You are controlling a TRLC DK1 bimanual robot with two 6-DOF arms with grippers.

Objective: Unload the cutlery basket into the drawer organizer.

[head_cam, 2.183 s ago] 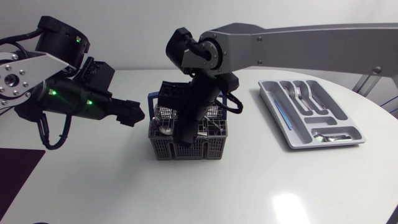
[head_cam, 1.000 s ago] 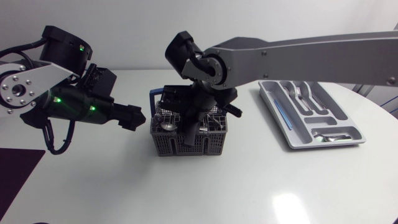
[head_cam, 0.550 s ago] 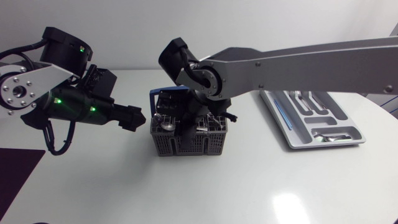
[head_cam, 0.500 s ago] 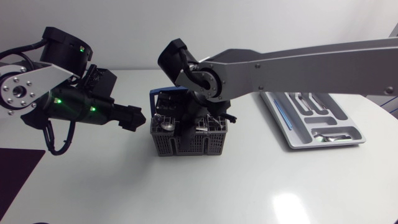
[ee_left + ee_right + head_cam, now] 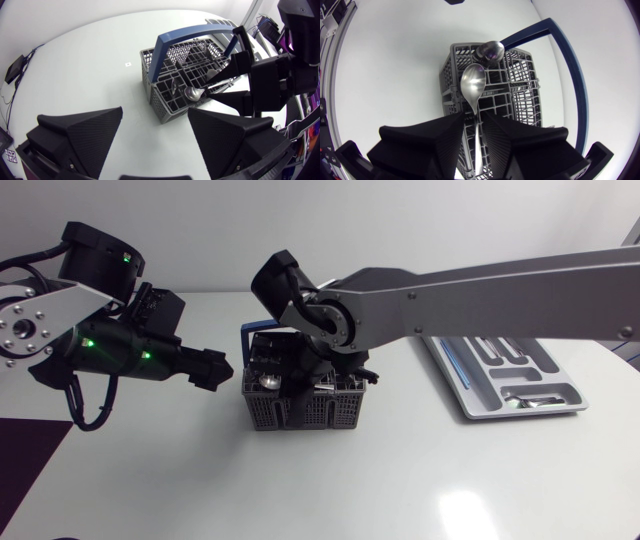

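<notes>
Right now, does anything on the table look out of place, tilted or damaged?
Nothing stands out. The cutlery basket stands upright, the drawer organizer lies flat, and the right tool holds one spoon by its handle.

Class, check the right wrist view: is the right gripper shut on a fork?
No, the right gripper is shut on a spoon, its rounded bowl showing ahead.

Silver-grey right arm (image 5: pixel 480 290), green-lit black left arm (image 5: pixel 115 350), looped cable (image 5: pixel 70 395), wedge-fingered left pincer (image 5: pixel 155 112)
</notes>
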